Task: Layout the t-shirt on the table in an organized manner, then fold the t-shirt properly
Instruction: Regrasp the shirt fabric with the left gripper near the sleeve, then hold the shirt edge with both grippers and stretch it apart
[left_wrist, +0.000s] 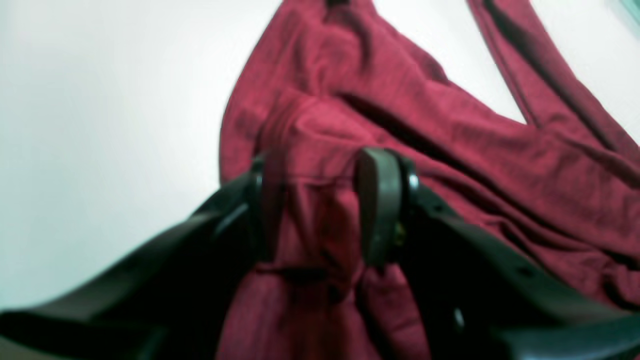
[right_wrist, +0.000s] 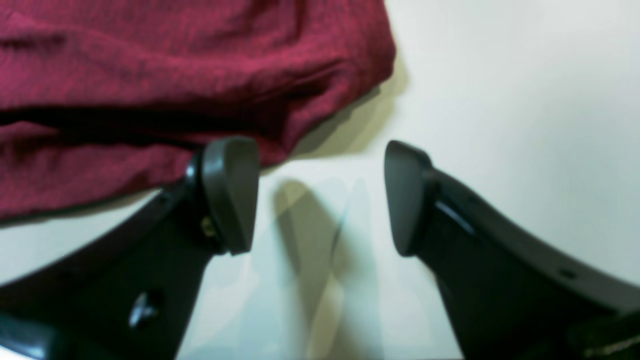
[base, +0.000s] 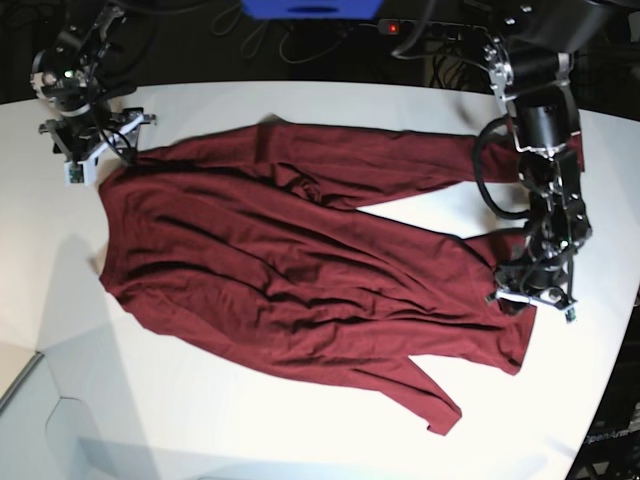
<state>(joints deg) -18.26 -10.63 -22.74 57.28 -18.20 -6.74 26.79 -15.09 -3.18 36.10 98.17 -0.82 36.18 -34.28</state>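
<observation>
The maroon t-shirt (base: 300, 270) lies spread and wrinkled across the white table (base: 200, 420), one long sleeve (base: 400, 160) running along the far side. My left gripper (base: 530, 298) sits at the shirt's right-hand edge. In the left wrist view its fingers (left_wrist: 320, 170) close on a bunched fold of the t-shirt (left_wrist: 450, 125), which fills the gap between them. My right gripper (base: 85, 160) is at the shirt's far left corner. In the right wrist view it (right_wrist: 320, 190) stands open over bare table (right_wrist: 500, 100), one fingertip (right_wrist: 230, 190) against the hem of the t-shirt (right_wrist: 175, 60).
A second sleeve (base: 430, 400) trails toward the table's front. The table's curved edge (base: 30, 375) runs close at the lower left, and its right edge lies just beyond the left arm. A blue object (base: 310, 8) and dark cables sit behind the table.
</observation>
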